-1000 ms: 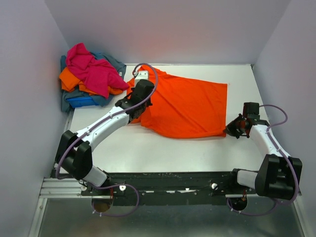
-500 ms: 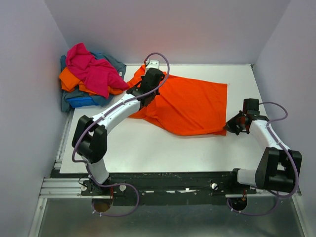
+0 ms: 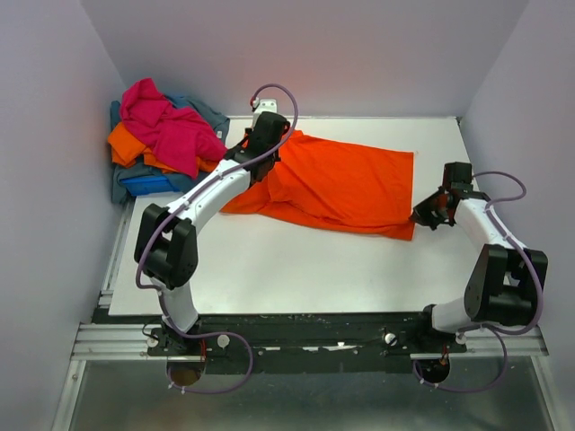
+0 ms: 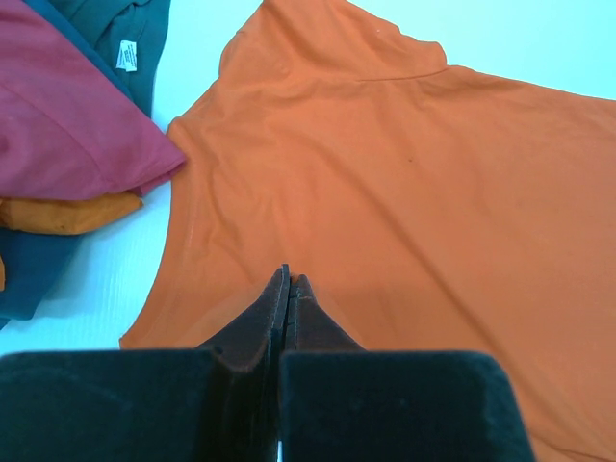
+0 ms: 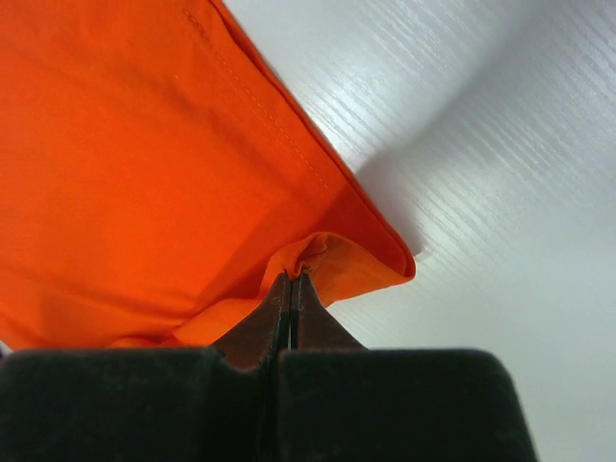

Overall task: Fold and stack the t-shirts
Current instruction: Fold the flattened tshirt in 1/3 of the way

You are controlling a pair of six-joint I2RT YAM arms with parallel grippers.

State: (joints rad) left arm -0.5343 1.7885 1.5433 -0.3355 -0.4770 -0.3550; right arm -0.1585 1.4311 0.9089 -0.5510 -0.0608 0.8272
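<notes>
Pinching orange t-shirt (image 3: pixel 350 184) upper left with left gripper (image 4: pixel 289 281), lower-right hem corner with right gripper (image 5: pixel 292 279); long axis running left-right between.

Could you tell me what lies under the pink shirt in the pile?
Beneath the pink shirt show an orange shirt, a blue shirt and a grey-blue shirt. Anything deeper in the pile is covered.

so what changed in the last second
The left gripper, shut on the orange t-shirt, swung toward the far edge of the table, dragging the shirt's left part out flatter. The right gripper stayed clamped on the near right corner, shifting only slightly. The pile of shirts at far left is unchanged.
</notes>
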